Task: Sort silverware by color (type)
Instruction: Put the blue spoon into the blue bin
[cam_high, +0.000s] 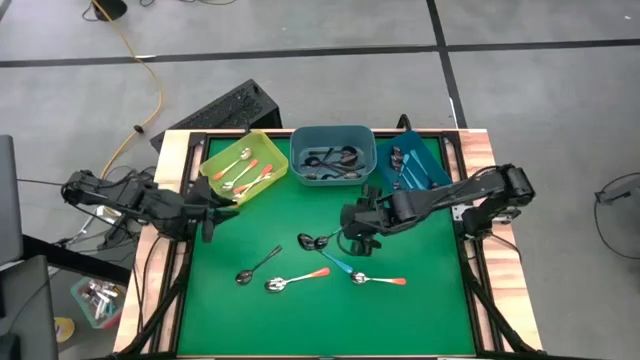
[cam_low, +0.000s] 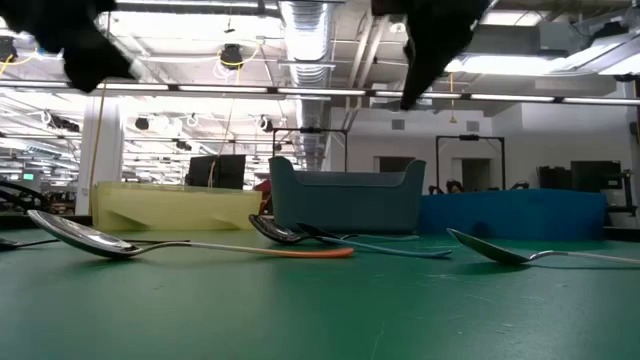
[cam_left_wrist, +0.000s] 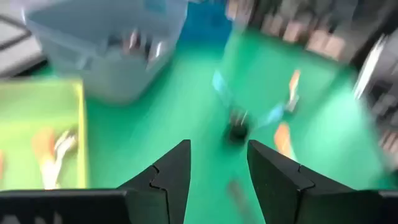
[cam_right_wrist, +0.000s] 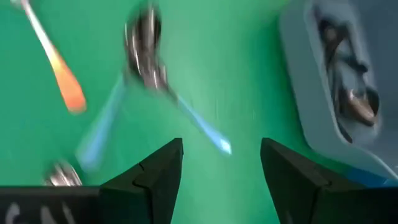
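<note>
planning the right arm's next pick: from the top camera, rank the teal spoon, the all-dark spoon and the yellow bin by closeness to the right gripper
1. Teal spoon, just below the right gripper.
2. All-dark spoon, farther left on the mat.
3. Yellow bin, far upper left corner.

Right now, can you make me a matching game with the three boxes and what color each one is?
Things:
1. box by the left arm
2. middle box
3. box by the right arm

Colors:
A. bright blue
B. yellow-green
C. grey-blue

Pairs: 1-B, 2-C, 3-A
</note>
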